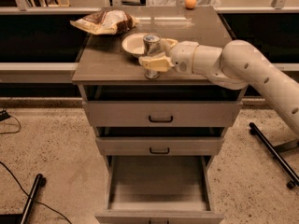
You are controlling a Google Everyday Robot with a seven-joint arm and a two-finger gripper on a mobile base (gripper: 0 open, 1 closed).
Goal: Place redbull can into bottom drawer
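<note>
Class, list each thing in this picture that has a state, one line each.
Redbull can: upright on the cabinet top, beside the bowl.
Gripper: at the can.
Bottom drawer: pulled open, nothing inside.
Upper two drawers: pushed in.
Bowl: upright.
Snack bag: lying flat.

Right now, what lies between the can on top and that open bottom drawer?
Camera view: the top drawer and middle drawer, both black-handled, lie between the redbull can, where the gripper is, and the bottom drawer.
</note>
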